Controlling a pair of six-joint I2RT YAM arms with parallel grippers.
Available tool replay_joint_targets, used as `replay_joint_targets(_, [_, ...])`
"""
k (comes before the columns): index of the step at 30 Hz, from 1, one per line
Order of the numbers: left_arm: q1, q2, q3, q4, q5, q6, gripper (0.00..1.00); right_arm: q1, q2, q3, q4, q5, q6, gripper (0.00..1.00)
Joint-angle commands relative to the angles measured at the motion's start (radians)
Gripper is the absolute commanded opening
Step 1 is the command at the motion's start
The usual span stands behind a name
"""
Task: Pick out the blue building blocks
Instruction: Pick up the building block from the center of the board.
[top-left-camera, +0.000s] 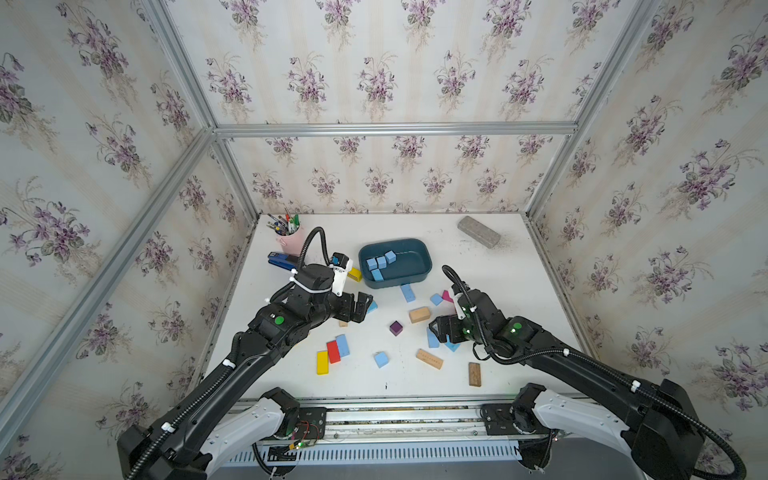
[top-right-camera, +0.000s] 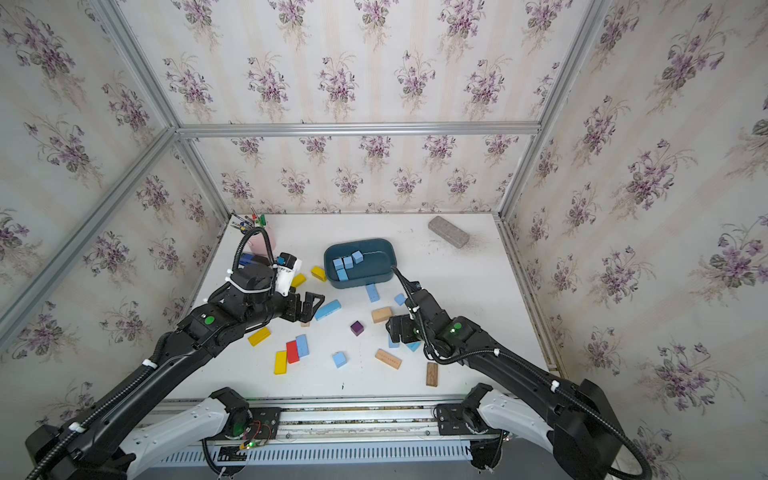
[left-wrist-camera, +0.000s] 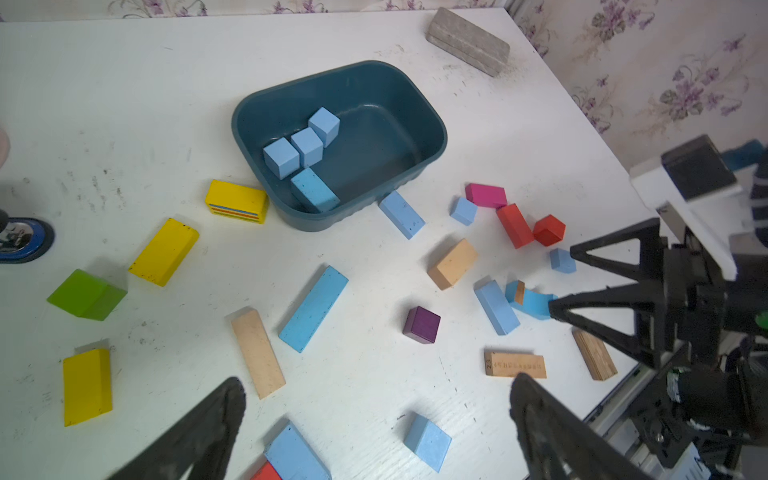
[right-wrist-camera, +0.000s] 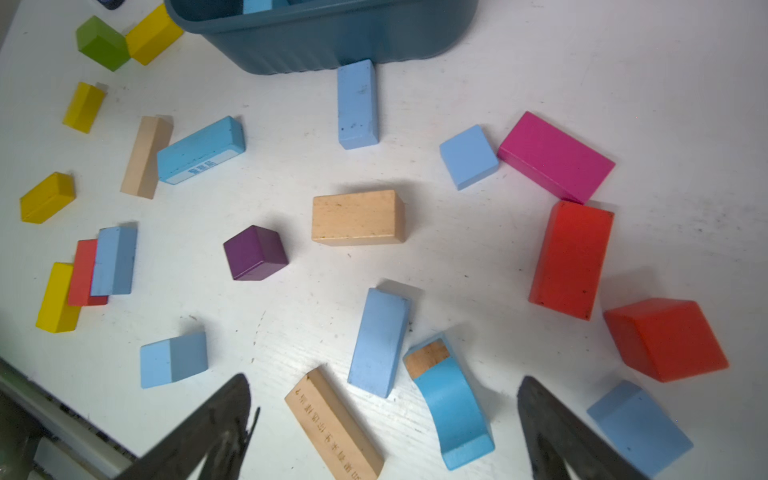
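Now the left pincer (left-wrist-camera: 378, 380) and right pincer (right-wrist-camera: 384, 379) gape empty; four blue building blocks (left-wrist-camera: 307, 145) sit in the tub (left-wrist-camera: 316, 218), others strewn on the counter (left-wrist-camera: 124, 83). Closing, the right pincer could also catch the wooden brick (right-wrist-camera: 332, 428) beside the arched block (right-wrist-camera: 453, 411).

A dark teal plastic tub (left-wrist-camera: 415, 120) on the white table (left-wrist-camera: 124, 83) holds four light-blue wooden blocks (left-wrist-camera: 281, 158): three cubes and one oblong brick. Outside it, a long light-blue wooden brick (left-wrist-camera: 313, 308) lies flat between a plain wood plank (left-wrist-camera: 257, 353) and a purple cube (left-wrist-camera: 422, 325). The dark fingers of the left gripper (left-wrist-camera: 378, 380) stand wide apart above the table.
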Motion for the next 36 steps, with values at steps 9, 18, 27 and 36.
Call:
replay_joint_targets(9, [0.000, -0.058, -0.026, -0.051, 0.121, 0.160, 0.99, 0.001, 0.191, 0.109, -0.004, 0.190, 0.061, 0.68])
replay_joint_targets(18, [-0.001, -0.129, -0.071, -0.050, 0.093, 0.149, 0.99, 0.092, 0.285, 0.136, -0.065, 0.142, 0.106, 0.62])
replay_joint_targets(27, [-0.001, -0.143, -0.072, -0.048, 0.114, 0.155, 0.99, 0.133, 0.405, 0.157, -0.039, 0.146, 0.154, 0.51])
replay_joint_targets(36, [-0.001, -0.151, -0.075, -0.048, 0.115, 0.157, 0.99, 0.147, 0.517, 0.205, -0.043, 0.172, 0.142, 0.45])
